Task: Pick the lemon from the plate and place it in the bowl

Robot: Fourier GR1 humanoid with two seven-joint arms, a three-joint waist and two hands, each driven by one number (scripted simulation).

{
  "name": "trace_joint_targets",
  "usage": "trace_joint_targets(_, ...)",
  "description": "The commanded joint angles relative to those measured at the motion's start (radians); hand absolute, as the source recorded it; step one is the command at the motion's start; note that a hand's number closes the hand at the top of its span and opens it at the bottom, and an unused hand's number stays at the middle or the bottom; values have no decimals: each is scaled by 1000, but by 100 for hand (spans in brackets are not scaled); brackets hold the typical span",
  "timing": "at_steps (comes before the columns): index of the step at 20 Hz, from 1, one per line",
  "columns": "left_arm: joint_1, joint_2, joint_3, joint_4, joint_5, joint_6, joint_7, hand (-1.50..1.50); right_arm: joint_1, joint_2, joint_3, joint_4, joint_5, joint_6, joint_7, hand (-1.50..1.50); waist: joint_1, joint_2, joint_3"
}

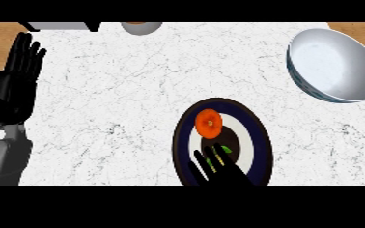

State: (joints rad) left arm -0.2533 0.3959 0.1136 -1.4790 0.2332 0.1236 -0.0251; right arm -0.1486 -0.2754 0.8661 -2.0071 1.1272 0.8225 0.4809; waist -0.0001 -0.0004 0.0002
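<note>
Lemon [217,155] (yellow-green slivers) under robot hand [227,174]

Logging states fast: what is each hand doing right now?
Left hand: open, resting at the left edge.
Right hand: fingers curled round a yellow-green thing on the plate, largely hidden.

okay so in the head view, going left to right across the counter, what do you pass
Left hand, resting open at the left edge → plate holding an orange-red fruit, with the right hand curled over a yellow-green object → bowl at the right edge.
</note>
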Motion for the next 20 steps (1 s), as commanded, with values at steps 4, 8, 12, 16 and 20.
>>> trace_joint_targets(4,-12,29,71,34,20,-87,0,0,-4,-4,-2,98,48,-61,-98,-150,0,0,0)
trace_joint_targets(8,-43,10,66,56,-14,-73,-1,0,-10,-52,-81,103,60,-68,-149,-150,-2,0,0)
trace_joint_targets(12,31,-27,49,-105,-21,-40,73,0,-6,5,-28,222,122,-136,-153,-150,4,-1,0)
trace_joint_targets(16,5,-41,78,2,-36,-68,-11,0,6,-6,-52,223,146,-142,-191,-150,-1,0,0)
trace_joint_targets(20,58,-42,90,-53,-24,-90,-7,0,-6,51,-77,386,177,-231,-188,-150,4,0,0)
